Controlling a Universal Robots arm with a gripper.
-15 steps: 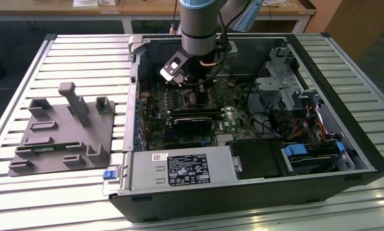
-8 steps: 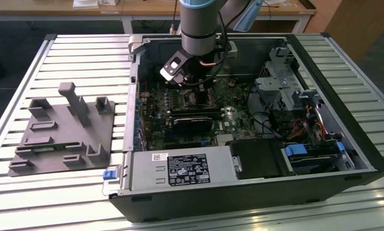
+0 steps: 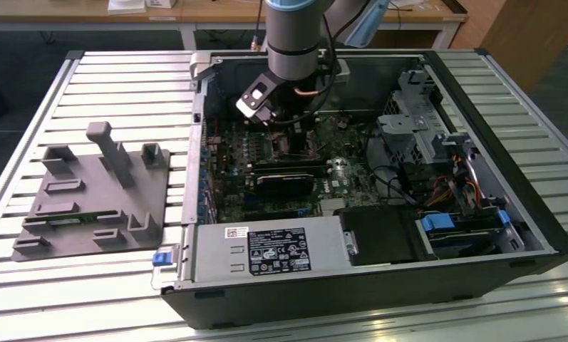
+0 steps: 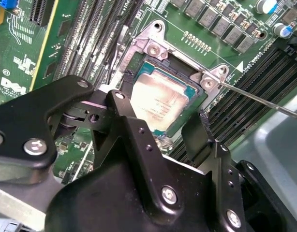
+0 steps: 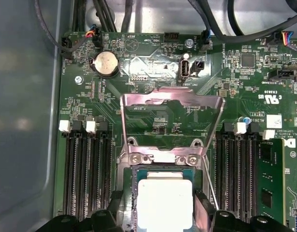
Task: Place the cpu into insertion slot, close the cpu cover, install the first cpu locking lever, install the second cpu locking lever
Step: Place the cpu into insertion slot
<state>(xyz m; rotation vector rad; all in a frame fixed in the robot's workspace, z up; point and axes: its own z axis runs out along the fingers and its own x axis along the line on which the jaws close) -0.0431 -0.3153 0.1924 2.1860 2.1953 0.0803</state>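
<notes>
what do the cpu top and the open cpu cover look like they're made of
The cpu: its top looks like dull metal, silvery grey with a soft glare, perhaps plated. The cpu cover: thin sheet metal by its look, bright and smooth, with sharp bent edges; which metal is unclear.

Slatted table [image 3: 103, 71] carries computer case [image 3: 360, 292] and grey, perhaps plastic, fixture [image 3: 82, 194].

You are looking at an open computer case [image 3: 360, 299] lying on a slatted metal table [image 3: 75, 299], with a grey fixture plate [image 3: 84, 206] sitting beside it at the exterior view's left. In the first wrist view, 1 coin cell battery [image 5: 106, 64] is sitting on the green motherboard [image 5: 245, 96] near black memory slots [image 5: 85, 174].
</notes>
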